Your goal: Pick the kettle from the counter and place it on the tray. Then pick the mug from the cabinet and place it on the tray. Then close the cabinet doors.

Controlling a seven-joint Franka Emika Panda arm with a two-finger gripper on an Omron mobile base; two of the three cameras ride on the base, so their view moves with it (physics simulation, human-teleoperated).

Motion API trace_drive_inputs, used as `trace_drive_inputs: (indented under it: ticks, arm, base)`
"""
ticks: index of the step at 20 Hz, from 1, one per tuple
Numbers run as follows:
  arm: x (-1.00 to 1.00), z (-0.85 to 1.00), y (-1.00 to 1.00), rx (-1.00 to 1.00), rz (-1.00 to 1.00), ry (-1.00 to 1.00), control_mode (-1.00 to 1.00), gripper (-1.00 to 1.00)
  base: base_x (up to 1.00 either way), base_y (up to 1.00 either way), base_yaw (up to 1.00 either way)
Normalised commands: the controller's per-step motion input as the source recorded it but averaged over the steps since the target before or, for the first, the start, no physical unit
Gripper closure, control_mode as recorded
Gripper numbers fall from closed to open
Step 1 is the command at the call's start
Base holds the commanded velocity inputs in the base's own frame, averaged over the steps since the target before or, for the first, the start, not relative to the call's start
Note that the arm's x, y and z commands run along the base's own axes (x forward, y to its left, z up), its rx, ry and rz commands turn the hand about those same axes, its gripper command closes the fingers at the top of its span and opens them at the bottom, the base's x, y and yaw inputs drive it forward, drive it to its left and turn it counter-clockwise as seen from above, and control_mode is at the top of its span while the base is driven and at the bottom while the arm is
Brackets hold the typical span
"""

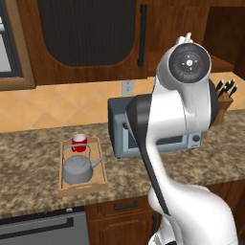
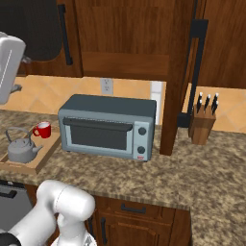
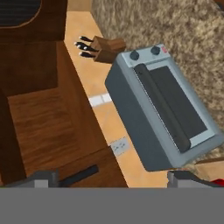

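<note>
The grey kettle (image 1: 78, 170) (image 2: 20, 149) stands on the light wooden tray (image 1: 101, 179) (image 2: 42, 158) on the speckled counter (image 1: 28, 162) (image 2: 206, 163). The red mug (image 1: 79, 142) (image 2: 43, 129) stands on the tray's far end, behind the kettle. My gripper (image 3: 113, 181) is open with nothing between its fingertips (image 3: 43, 179), up by the cabinet's underside (image 3: 39, 118). The left cabinet door (image 1: 88, 31) (image 2: 29, 24) looks shut, its black handle (image 1: 142, 36) upright. The right cabinet door (image 2: 178, 72) stands open, edge-on, and the shelf (image 2: 125, 65) inside is bare.
A grey toaster oven (image 1: 119, 129) (image 2: 108, 127) (image 3: 166, 109) sits on the counter right of the tray. A knife block (image 1: 224, 98) (image 2: 202, 122) (image 3: 103, 48) stands further right. A wall outlet (image 2: 106, 86) (image 3: 119, 145) is on the tan tiles. My own arm (image 1: 167, 119) hides part of the oven in the left base view.
</note>
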Motion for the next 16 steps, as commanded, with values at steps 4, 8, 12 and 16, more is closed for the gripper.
trace_drive_inputs:
  ticks: [4,8,12,16]
  arm:
    - [-0.14,0.00,-0.04,0.00,-0.13,0.10,-1.00,-1.00]
    - [-0.05,0.00,-0.10,0.00,-0.11,0.10,-1.00,-1.00]
    - [0.00,0.00,-0.16,0.00,-0.08,0.10,-1.00,-1.00]
    - [-0.20,-0.31,-0.37,0.07,-0.06,0.00,-1.00,-1.00]
  base:
    - [0.00,0.00,0.00]
    - [0.00,0.00,0.00]
    - [0.00,0.00,0.00]
    - [0.00,0.00,0.00]
